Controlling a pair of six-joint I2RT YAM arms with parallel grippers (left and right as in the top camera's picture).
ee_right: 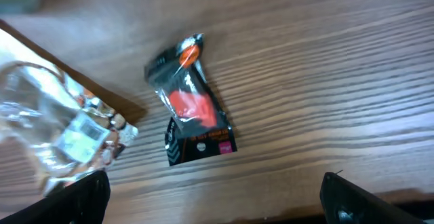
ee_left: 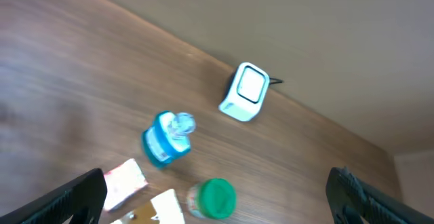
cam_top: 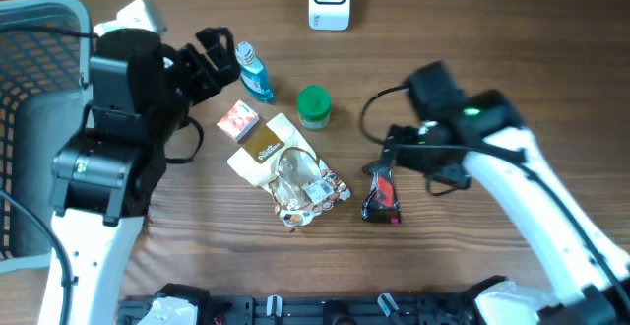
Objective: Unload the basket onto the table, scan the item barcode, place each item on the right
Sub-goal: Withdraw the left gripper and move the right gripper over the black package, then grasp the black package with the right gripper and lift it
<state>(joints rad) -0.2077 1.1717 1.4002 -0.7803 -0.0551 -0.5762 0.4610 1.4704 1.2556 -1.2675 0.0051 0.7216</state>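
1. Right gripper (ee_right: 215, 194): the jaws stand wide apart and hold nothing. My two fingers (ee_right: 78, 198) show only as dark tips at the lower corners of the wrist view, with bare table (cam_top: 532, 30) between them.

2. Item position: a black and red packet (ee_right: 196, 115) lies flat on the table just in front of the right gripper, touching neither finger. From overhead it sits to the right of the centre cluster, just beside a crinkled bag (cam_top: 300, 182) but apart from it.

3. Left gripper (cam_top: 219, 61): the jaws are fully spread and empty. It hangs at the left of the table, well above a blue bottle (cam_top: 254, 72). No finger touches it.

4. Scanner: the white barcode scanner (cam_top: 329, 0) stands at the far edge of the table, well apart from the packet. The left wrist view shows its window facing the table centre.

5. Other objects:
- A jar with a green lid (cam_top: 313, 106) stands near the bottle, between it and the right gripper.
- A small pink box (cam_top: 238, 120) lies below the bottle.
- The crinkled bag is partly tan, with a clear window.
- A mesh basket (cam_top: 44, 10) sits at the far left edge.
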